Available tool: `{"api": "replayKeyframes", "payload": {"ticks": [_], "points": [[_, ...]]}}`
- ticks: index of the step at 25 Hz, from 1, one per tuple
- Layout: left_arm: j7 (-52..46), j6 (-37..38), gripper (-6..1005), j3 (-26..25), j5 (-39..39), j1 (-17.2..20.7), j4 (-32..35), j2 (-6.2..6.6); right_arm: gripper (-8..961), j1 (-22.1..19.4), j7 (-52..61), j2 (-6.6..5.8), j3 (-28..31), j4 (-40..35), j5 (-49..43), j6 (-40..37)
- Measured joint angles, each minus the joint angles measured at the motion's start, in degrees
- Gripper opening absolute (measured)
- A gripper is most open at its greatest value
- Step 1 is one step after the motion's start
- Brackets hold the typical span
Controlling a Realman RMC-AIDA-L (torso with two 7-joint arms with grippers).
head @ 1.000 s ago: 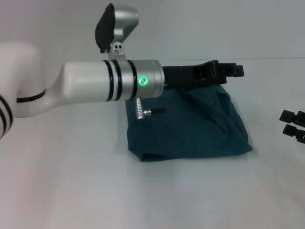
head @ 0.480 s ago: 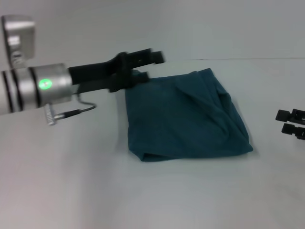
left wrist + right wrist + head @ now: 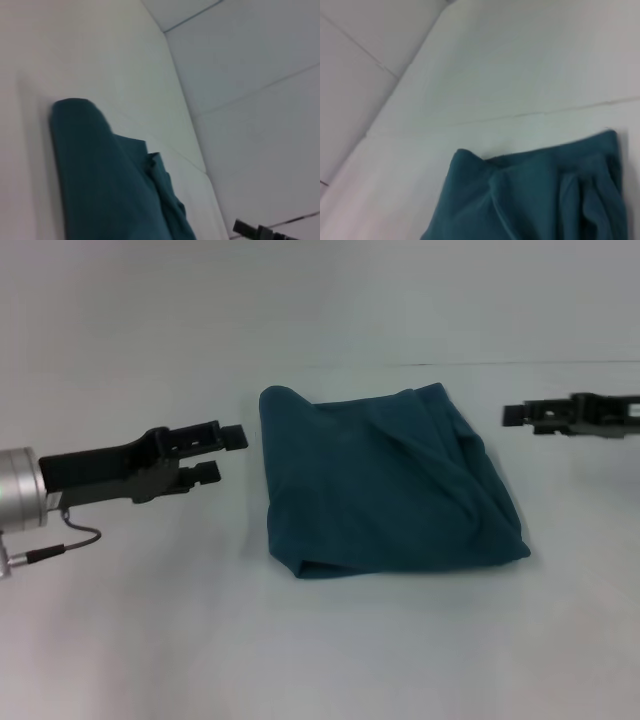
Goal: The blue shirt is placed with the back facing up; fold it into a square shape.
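The blue shirt (image 3: pixel 385 480) lies folded into a rough square in the middle of the white table, plain side showing, with some creases on its right part. It also shows in the left wrist view (image 3: pixel 100 175) and the right wrist view (image 3: pixel 535 195). My left gripper (image 3: pixel 222 453) hovers just left of the shirt's far-left corner, open and holding nothing. My right gripper (image 3: pixel 515 415) hangs off the shirt's far-right corner, a little apart from the cloth, open and empty. The left wrist view catches it far off (image 3: pixel 255 231).
The white table (image 3: pixel 320 640) runs wide around the shirt on all sides. A pale wall rises behind the table's far edge (image 3: pixel 400 364). A thin cable (image 3: pixel 60 545) hangs under my left wrist.
My left arm has pulled back to the left, from over the shirt's far edge to beside it. My right gripper has moved up and inward toward the shirt's far-right corner.
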Motion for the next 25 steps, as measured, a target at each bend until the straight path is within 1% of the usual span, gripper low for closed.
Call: {"api": "replayKeyframes", "payload": {"ticks": [4,6,8,11,13,16,18,22,25], "points": [[0.19,-0.2,854,-1.42,0.82,1.23,0.04,-0.31,774,4.66,-0.07,1.22,-6.71,-0.31,-3.12,6.56],[0.48,-0.2,854,-2.35,0.83,1.53,-0.01,-0.41,774,6.25,-0.34,1.96,-9.74,-0.65,-5.17,9.33],[0.79,-0.17,854,-3.11,0.84,1.74,-0.17,-0.49,774,7.76,-0.41,3.01,-13.4,-1.33,-7.39,12.03],[0.9,-0.56,854,-3.67,0.81,1.97,-0.26,-0.66,773,9.35,-0.09,4.91,-17.76,-2.57,-10.7,15.5],[0.95,-1.03,854,-3.78,0.66,2.08,-0.29,-0.81,773,10.21,0.6,6.19,-19.02,-2.96,-13.0,17.53],[0.97,-1.44,853,-3.83,0.49,2.16,-0.38,-0.93,773,11.29,1.57,7.69,-19.43,-3.09,-15.72,20.09],[0.98,-1.6,853,-4.02,0.48,2.22,-0.43,-1.04,773,11.67,1.67,8.34,-19.79,-3.05,-16.2,21.34],[1.41,-1.97,853,-4.96,0.45,2.31,-0.79,-1.38,773,11.8,1.53,9.77,-22.39,-2.89,-16.27,23.63],[1.56,-2.65,853,-5.27,0.45,2.33,-1.56,-1.4,774,11.82,1.5,10.51,-24.76,-2.59,-16.3,25.28]]}}
